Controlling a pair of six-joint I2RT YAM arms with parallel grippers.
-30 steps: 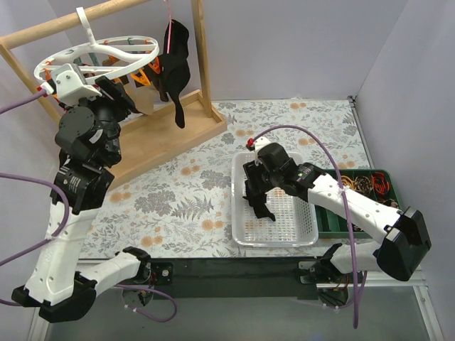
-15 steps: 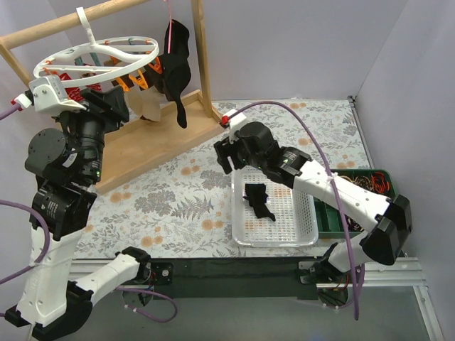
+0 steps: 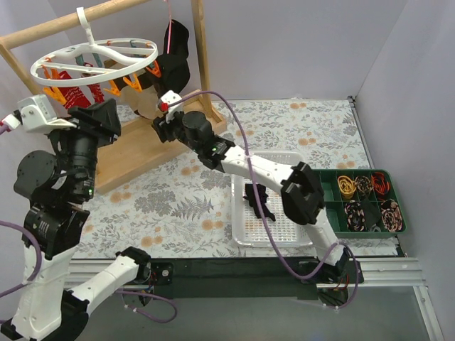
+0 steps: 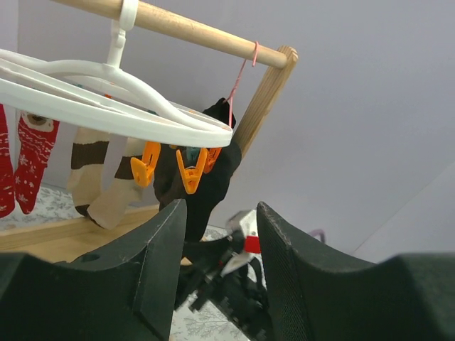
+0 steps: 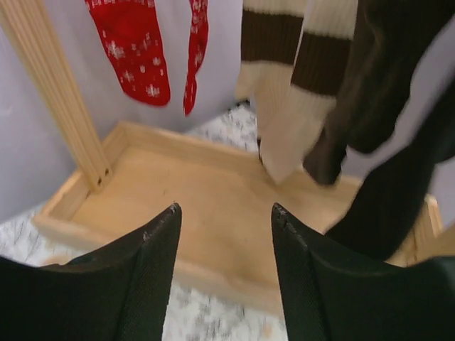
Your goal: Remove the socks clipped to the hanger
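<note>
Hanging from the hanger (image 4: pixel 106 110), two red socks (image 5: pixel 131 50) and two striped socks (image 5: pixel 274 42) face your right gripper (image 5: pixel 224 277), fingers spread wide; your left gripper (image 4: pixel 217 284) gapes too. One dark sock (image 3: pixel 259 201) lies in the tray (image 3: pixel 238 234).

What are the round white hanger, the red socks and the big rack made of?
The hanger looks like smooth, slightly glossy white plastic. The red socks look like soft knitted fabric, with white snowflakes worked in. The rack looks like pale bare wood, its grain faintly showing.
</note>
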